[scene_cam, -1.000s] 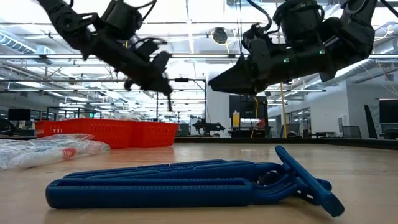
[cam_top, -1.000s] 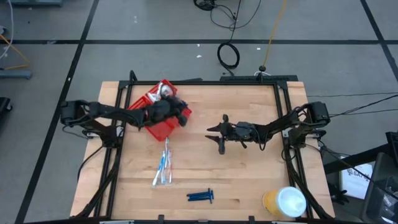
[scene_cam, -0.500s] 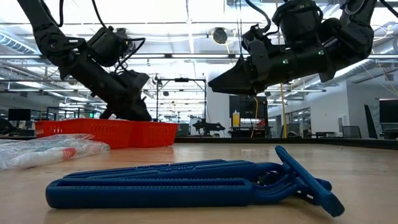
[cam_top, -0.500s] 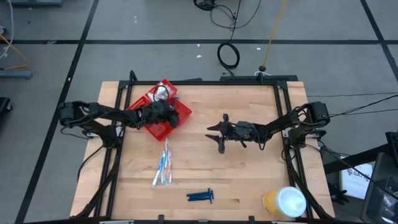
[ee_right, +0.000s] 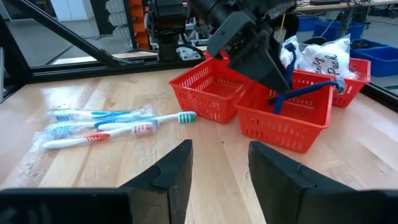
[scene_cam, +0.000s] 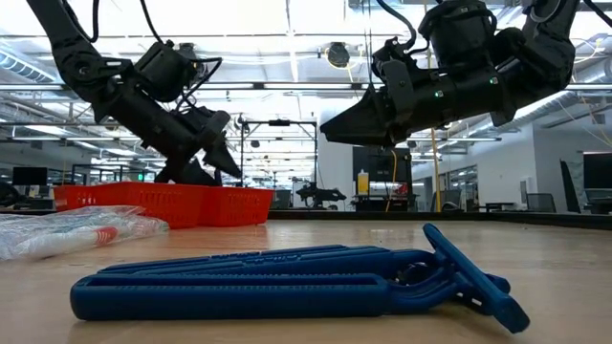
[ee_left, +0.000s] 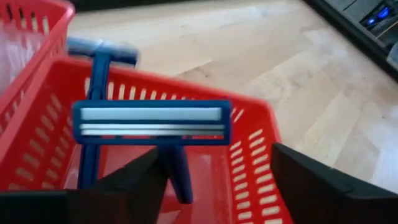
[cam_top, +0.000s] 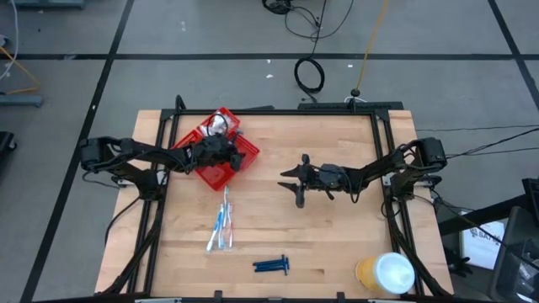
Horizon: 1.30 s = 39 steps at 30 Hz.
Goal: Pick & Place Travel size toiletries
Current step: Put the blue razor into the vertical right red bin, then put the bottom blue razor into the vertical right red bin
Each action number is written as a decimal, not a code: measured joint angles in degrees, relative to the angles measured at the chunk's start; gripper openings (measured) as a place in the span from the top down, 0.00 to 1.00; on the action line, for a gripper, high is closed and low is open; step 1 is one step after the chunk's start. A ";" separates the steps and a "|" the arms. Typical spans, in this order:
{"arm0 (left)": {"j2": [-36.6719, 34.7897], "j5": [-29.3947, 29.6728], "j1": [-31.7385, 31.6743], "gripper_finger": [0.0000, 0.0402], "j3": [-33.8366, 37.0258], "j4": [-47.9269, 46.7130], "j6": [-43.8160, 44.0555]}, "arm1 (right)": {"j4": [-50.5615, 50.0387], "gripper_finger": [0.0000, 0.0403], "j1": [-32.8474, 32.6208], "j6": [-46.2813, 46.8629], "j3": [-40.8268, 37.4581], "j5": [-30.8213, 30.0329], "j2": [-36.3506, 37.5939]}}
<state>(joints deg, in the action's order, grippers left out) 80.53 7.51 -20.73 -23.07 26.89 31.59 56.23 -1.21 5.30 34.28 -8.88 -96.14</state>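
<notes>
Since the earlier frame, the left gripper (cam_top: 229, 156) has lowered over the red slatted plastic tray (cam_top: 221, 172) near the bench's far-left corner, fingers (ee_left: 314, 177) spread. Between them a dark blue razor (ee_left: 149, 121) with a flat rectangular head lies tilted in the tray compartment. The right gripper (cam_top: 290, 181) hovers mid-bench, fingers parted, holding nothing. Thin toothbrushes (cam_top: 221, 225) in clear wrap lie left of centre; blue razors (cam_top: 272, 266) lie near the front edge. The wooden bench is pale and plank-grained.

High looks straight down; low sits table-level; both wrists share red tray (ee_right: 283, 121)
</notes>
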 joint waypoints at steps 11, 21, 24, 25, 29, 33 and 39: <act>-4.20 2.92 0.02 0.16 -0.05 -4.37 -3.43 | -0.02 0.63 0.00 0.02 0.00 0.00 0.00; -5.68 5.68 0.02 0.23 -0.02 -11.66 -4.25 | -0.04 0.64 0.00 0.02 0.00 0.00 0.00; -5.68 5.36 0.26 0.25 -0.02 -8.77 -5.55 | -0.04 0.63 0.00 0.02 0.00 0.00 0.00; -5.68 4.87 0.48 0.26 -0.02 -7.11 -6.03 | -0.04 0.63 -0.02 0.02 0.00 0.00 0.00; -5.68 1.53 2.02 0.28 -0.02 0.49 -8.40 | -0.02 0.63 -0.69 -0.01 0.00 0.27 0.00; -5.68 -0.45 3.69 0.28 -0.04 5.20 -10.19 | -1.49 0.62 -4.29 -1.31 1.18 3.16 0.00; -5.68 -0.40 4.46 0.28 -0.04 5.49 -10.28 | -22.16 0.58 -13.85 -1.65 11.36 3.20 0.00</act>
<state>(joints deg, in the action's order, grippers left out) 74.85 7.11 -16.27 -23.11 32.38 21.32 34.07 -15.07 3.65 45.64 -5.69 -96.14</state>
